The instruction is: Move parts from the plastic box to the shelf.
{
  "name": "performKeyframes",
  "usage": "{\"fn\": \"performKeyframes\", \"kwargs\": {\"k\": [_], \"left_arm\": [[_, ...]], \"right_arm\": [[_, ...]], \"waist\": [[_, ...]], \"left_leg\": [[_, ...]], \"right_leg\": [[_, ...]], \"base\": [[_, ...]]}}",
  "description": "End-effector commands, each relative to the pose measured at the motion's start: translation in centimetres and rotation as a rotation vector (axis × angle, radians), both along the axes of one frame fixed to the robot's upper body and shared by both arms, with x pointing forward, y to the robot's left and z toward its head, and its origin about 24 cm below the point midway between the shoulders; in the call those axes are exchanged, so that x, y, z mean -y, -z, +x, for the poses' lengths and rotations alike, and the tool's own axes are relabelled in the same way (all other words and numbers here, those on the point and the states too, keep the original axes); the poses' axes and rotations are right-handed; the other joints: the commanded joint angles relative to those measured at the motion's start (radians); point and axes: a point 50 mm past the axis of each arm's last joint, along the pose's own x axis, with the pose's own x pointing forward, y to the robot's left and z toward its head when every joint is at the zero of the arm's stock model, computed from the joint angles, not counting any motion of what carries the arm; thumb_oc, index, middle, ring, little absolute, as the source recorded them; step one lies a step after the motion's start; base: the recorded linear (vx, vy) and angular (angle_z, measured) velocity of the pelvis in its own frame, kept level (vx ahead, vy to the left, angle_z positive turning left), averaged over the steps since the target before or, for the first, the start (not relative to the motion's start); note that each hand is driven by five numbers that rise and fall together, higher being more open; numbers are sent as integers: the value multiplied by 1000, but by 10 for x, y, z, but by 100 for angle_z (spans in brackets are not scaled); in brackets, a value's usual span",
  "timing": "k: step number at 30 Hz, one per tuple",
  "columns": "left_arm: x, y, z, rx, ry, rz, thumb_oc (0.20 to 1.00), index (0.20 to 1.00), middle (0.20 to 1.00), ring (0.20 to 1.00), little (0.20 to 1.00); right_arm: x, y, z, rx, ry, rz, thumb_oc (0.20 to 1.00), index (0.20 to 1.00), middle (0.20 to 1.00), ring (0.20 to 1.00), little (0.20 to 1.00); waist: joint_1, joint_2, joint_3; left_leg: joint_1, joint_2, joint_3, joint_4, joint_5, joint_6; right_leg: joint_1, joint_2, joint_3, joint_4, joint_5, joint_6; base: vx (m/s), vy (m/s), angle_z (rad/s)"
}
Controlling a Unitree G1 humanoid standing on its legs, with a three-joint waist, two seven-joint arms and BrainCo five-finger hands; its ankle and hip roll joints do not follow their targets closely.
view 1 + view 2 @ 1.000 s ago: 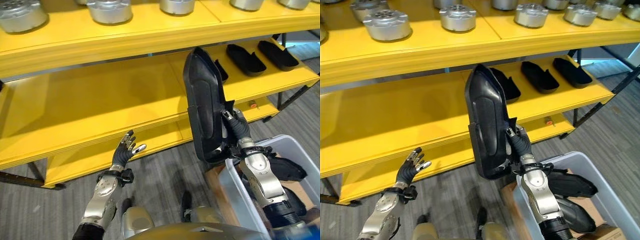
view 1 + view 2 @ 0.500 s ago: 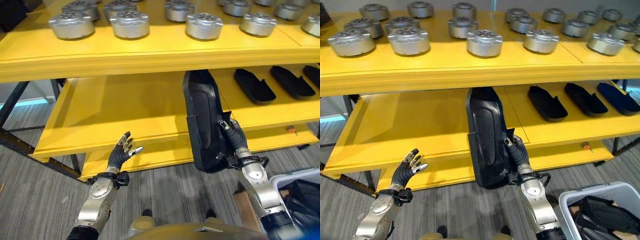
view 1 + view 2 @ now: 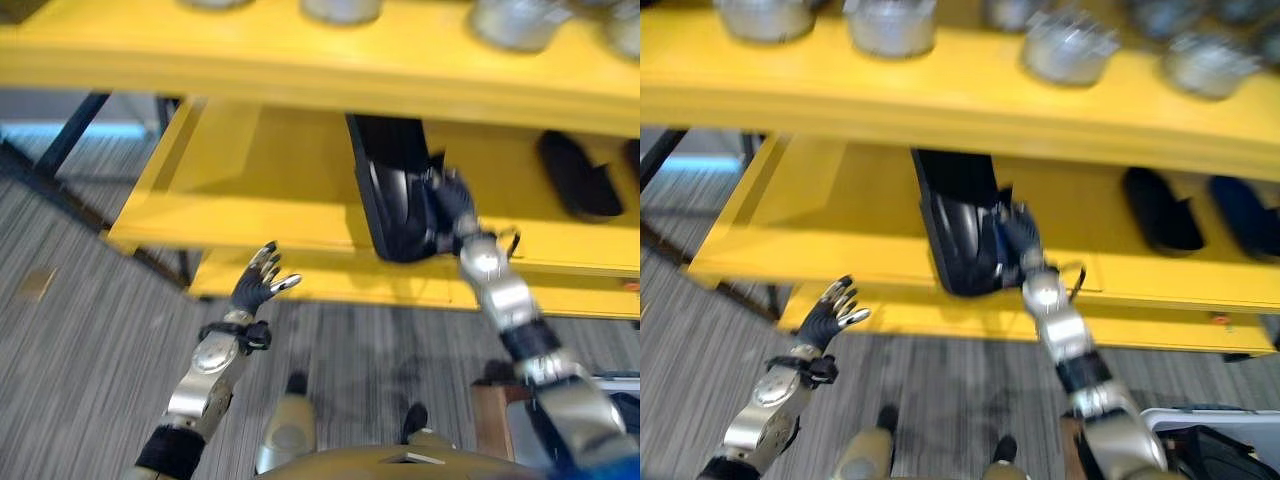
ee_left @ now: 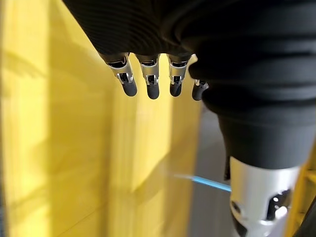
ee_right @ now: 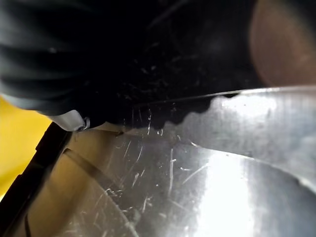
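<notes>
Part (image 3: pixel 395 195): long black glossy moulded shell, scratched, held tilted with its hollow side up, partly inside the middle level of the yellow shelf (image 3: pixel 250 180). Right robot hand (image 3: pixel 447 205) clamped on its right side edge. Left robot hand (image 3: pixel 258 285) fingers spread, holding nothing, in front of the shelf. More black parts (image 3: pixel 1160 210) lie flat further right on that level; silver discs (image 3: pixel 1065 50) on the top level.

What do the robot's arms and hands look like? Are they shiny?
Yes, partly. Both arms are shiny silver-grey metal tubes with darker bands at the joints. The left hand has a dark ribbed cover over its back and wrist, and silver fingers with rounded dark tips standing in a row. The right hand wears the same dark cover above a silver wrist piece.
</notes>
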Motion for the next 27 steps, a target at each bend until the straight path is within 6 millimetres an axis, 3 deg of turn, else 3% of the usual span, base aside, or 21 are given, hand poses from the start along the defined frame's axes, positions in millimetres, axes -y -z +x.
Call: {"fn": "performKeyframes", "kwargs": {"k": [1, 5, 7, 9, 18, 20, 27], "left_arm": [[-13, -27, 0, 129, -39, -20, 1000, 1000, 1000, 1000, 1000], [-12, -36, 5, 171, -50, -37, 1000, 1000, 1000, 1000, 1000], [-11, -37, 5, 172, -45, -36, 1000, 1000, 1000, 1000, 1000], [-8, -39, 6, 179, -30, -38, 1000, 1000, 1000, 1000, 1000], [7, -45, 11, 201, 46, -54, 1000, 1000, 1000, 1000, 1000], [10, -47, 12, 209, 65, -52, 1000, 1000, 1000, 1000, 1000], [12, -52, 14, 232, 94, -47, 1000, 1000, 1000, 1000, 1000]], "right_arm": [[16, -39, 0, 154, 83, 34, 200, 200, 200, 200, 200], [27, -86, 11, 249, 162, 9, 200, 200, 200, 200, 200], [28, -94, 12, 265, 175, 15, 200, 200, 200, 200, 200], [37, -118, 17, 297, 230, -4, 200, 200, 200, 200, 200], [66, -168, 22, 334, 364, -67, 200, 200, 200, 200, 200], [82, -184, 20, 331, 438, -122, 200, 200, 200, 200, 200], [111, -202, 16, 291, 557, -211, 200, 200, 200, 200, 200]], "waist": [[-24, -10, 7], [-17, 9, 42], [-16, 11, 50], [-14, 22, 73], [-19, 39, 102], [-25, 43, 106], [-27, 46, 100]], "left_leg": [[-57, 5, 53, 45, 24, 19], [-129, 17, 52, 86, 28, 13], [-143, 18, 49, 92, 28, 13], [-179, 19, 47, 107, 30, 12], [-264, 22, 50, 160, 13, 15], [-293, 18, 53, 173, 10, 16], [-318, 12, 52, 168, 11, 22]], "right_leg": [[4, -17, 28, 113, -38, -30], [-87, -12, 39, 189, -56, -34], [-101, -10, 37, 201, -62, -35], [-150, -7, 45, 235, -69, -40], [-258, -6, 73, 306, -91, -47], [-295, -4, 83, 324, -97, -50], [-319, -3, 86, 318, -93, -49]], "base": [[-191, -4, 4], [-89, -16, 0], [-69, -25, -3], [-70, -8, -1], [-17, -2, -2], [12, -3, -6], [6, 0, -3]]}}
